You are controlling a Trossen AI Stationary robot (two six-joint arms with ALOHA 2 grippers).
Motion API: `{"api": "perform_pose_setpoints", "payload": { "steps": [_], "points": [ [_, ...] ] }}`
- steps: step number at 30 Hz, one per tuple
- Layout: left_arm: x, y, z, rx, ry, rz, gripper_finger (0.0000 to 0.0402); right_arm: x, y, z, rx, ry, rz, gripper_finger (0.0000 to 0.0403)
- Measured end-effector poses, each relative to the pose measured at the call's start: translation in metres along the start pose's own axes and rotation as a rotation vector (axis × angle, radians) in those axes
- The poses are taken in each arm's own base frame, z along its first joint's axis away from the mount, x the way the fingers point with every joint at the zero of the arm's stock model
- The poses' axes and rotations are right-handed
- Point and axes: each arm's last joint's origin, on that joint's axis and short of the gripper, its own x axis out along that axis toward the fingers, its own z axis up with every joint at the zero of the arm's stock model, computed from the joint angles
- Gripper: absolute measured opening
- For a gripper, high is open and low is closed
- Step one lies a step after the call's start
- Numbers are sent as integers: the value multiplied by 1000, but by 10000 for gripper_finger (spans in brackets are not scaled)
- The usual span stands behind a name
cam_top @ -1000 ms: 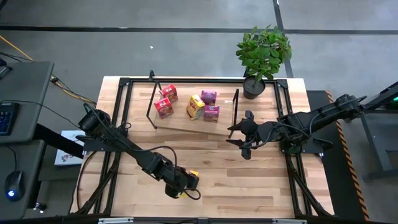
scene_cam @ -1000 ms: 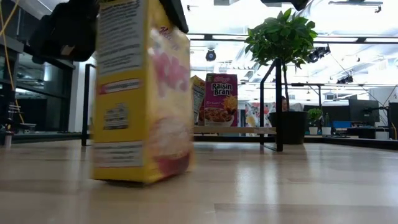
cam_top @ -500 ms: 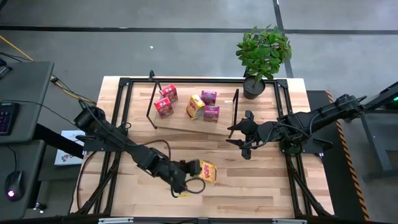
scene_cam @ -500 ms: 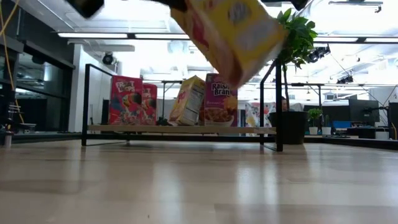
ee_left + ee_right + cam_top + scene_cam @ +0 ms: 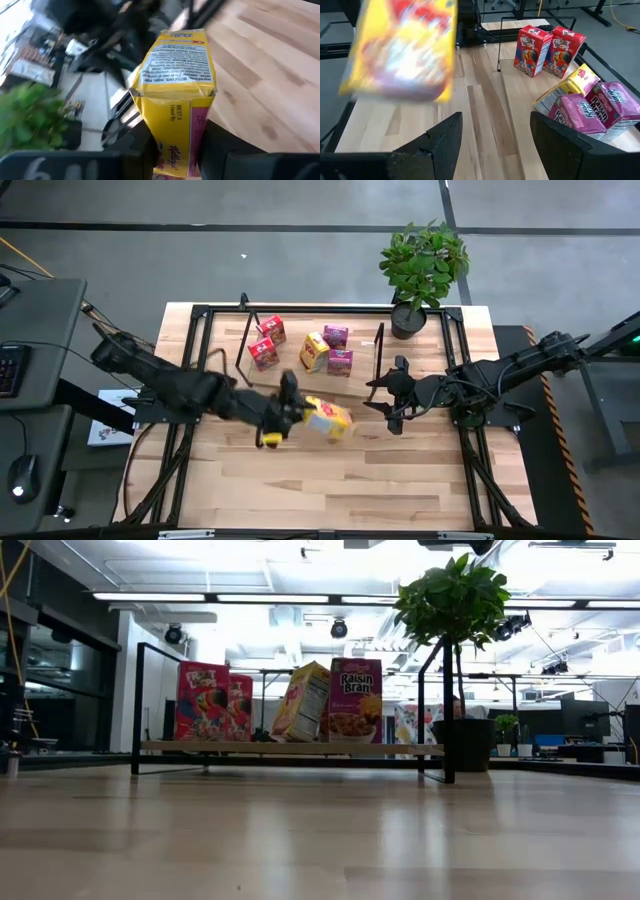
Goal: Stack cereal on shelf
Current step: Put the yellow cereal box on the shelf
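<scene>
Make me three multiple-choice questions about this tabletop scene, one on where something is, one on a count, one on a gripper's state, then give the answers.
1. Where is the potted plant?
A. At a far corner of the table, beyond the shelf's end
B. On the shelf board
C. On the table's near edge

2. How many cereal boxes stand on the shelf?
A. Three
B. Five
C. Six

3. What is the left gripper doing?
A. Hanging open and empty
B. Shut on the yellow box
C. Resting on the plant pot

Answers: 1 A, the high view shows the pot at the table's far corner. 2 B, two red, one yellow and two magenta boxes sit there. 3 B, the left wrist view shows its fingers clamping the yellow box; the right gripper waits open nearby.
</scene>
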Motion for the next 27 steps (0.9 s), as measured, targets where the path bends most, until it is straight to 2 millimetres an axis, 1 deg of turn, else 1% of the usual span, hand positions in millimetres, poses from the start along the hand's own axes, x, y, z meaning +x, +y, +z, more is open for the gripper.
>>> {"api": "perform_pose_setpoints", "payload": {
  "steps": [3, 6, 11, 16, 20, 24, 27],
  "points": [
    [-7, 14, -6, -67, -2, 43, 100, 0, 0, 0, 0, -4, -15, 226],
    [-10, 25, -13, -122, 8, 74, 100, 0, 0, 0, -7, -4, -15, 226],
    [-6, 36, -22, -193, 32, 95, 100, 0, 0, 0, -8, -4, -15, 226],
    [-3, 43, -30, -211, 38, 92, 100, 0, 0, 0, -8, -4, -16, 226],
    [0, 54, -41, -219, 112, 169, 99, 0, -1, 0, -18, -5, -21, 226],
    [-3, 75, -53, -207, 220, 261, 100, 0, -2, 0, -41, -15, -65, 226],
    [-10, 98, -61, -268, 245, 324, 99, 0, -2, 1, -42, -17, -78, 226]
  ]
}}
